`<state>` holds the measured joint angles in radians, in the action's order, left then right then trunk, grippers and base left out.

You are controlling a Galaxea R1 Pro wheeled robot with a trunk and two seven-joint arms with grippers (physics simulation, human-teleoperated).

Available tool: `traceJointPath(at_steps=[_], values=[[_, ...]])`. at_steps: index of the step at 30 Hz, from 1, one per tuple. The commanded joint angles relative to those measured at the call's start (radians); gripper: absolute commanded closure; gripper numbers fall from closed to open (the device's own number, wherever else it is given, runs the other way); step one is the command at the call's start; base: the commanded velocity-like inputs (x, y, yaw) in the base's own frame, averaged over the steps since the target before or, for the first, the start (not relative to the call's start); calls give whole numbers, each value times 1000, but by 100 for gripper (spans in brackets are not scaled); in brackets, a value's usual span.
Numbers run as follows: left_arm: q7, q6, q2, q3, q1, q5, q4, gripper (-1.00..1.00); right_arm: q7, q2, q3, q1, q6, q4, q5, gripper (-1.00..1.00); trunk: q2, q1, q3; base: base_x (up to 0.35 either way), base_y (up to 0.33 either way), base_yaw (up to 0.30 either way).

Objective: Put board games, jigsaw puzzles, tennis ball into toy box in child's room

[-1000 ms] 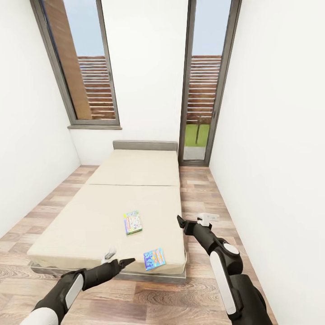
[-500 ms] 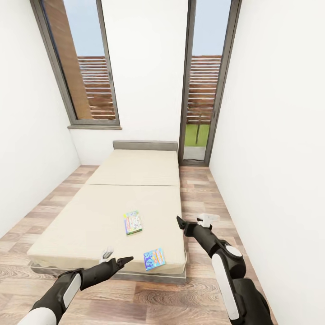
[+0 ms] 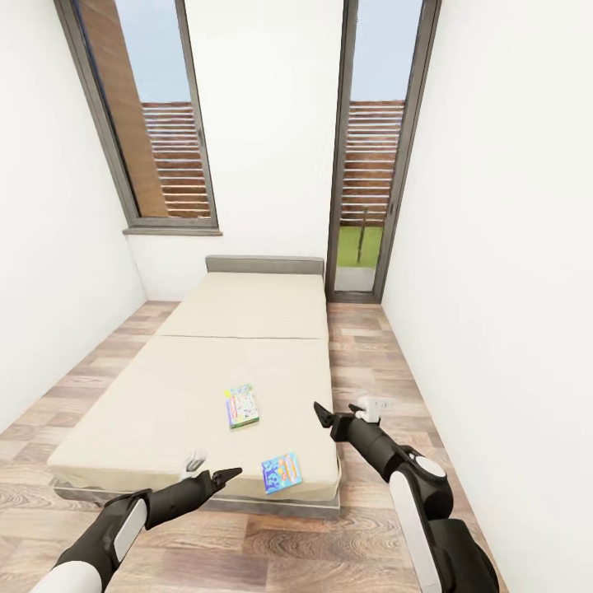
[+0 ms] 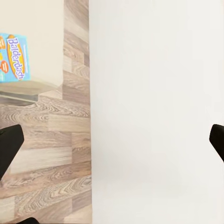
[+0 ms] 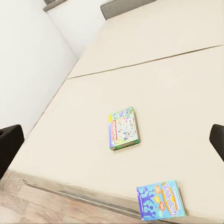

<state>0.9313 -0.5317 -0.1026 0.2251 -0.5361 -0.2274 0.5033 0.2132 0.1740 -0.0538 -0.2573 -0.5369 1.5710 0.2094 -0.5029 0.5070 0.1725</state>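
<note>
L gripper [image 3: 221, 476] spread, empty, at bed [image 3: 165, 403] foot edge. R gripper [image 3: 323, 414] spread, empty, over bed's side. Blue board game [image 3: 282, 472] near foot corner, green one [image 3: 242, 406] further up mattress.

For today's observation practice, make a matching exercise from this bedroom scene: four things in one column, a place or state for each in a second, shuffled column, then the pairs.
Things:
1. blue board game
2. green-edged board game
3. left pincer
4. right pincer

Places or states:
A. lying flat further in on the bed
B. raised by the bed's right-hand edge, holding nothing
C. lying at the mattress's near corner
D. low at the foot of the bed, beside the blue box, holding nothing

Pairs: 1-C, 2-A, 3-D, 4-B
</note>
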Motion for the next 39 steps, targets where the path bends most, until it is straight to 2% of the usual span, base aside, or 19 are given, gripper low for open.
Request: traceJointPath(at_steps=[1, 3, 9, 11, 12, 15, 20, 22, 23, 26, 31, 39], values=[[1, -8, 0, 3, -1, -4, 0, -100, 3, 1, 2, -1, -5, 1, 14, -100, -9, 4, 5, 0, 0, 0], [0, -7, 0, 12, -1, -4, 0, -100, 5, 1, 3, -1, -2, 2, 51, -100, -23, 12, 11, 0, 0, 0], [-1, -5, 0, 34, -1, -4, 0, -100, 8, 1, 20, 0, 2, 2, 121, -100, -65, 35, 30, 0, 0, 0], [-1, -5, 0, 37, -1, -4, 0, -100, 11, 1, 40, 0, 2, 3, 130, -100, -79, 43, 36, 0, 0, 0], [-1, -5, 0, 39, -1, -4, 0, -100, 18, 1, 68, 0, 1, 3, 136, -100, -86, 47, 40, 0, 0, 0], [-2, -5, 0, 41, -1, -4, 0, -100, 45, 1, 106, 0, 0, 3, 141, -100, -107, 58, 49, 0, 0, 0], [-1, -6, 0, 44, -1, -5, -1, -100, 163, 1, 155, 0, -1, 3, 145, -100, -142, 77, 65, 0, 0, 0], [-1, -6, 0, 52, -1, -5, -1, -100, 250, 1, 187, 0, -2, 3, 146, -100, -156, 85, 71, 0, 0, 0], [-1, -5, 0, 60, -1, -5, -2, -100, 308, 1, 216, 0, -3, 3, 146, -100, -163, 89, 74, 0, 0, 0], [-1, -4, 0, 73, -1, -4, -5, -100, 405, 1, 268, 0, -6, 3, 147, -100, -184, 100, 83, 0, 0, 0], [7, -7, -2, 81, -2, -5, -1, -100, 470, 1, 308, 1, -30, 3, 148, -100, -219, 119, 99, 0, 0, 0], [1, -6, 8, 82, -2, -6, -2, -100, 492, 1, 324, 1, -42, 3, 148, -100, -275, 150, 124, 0, 0, 0]])
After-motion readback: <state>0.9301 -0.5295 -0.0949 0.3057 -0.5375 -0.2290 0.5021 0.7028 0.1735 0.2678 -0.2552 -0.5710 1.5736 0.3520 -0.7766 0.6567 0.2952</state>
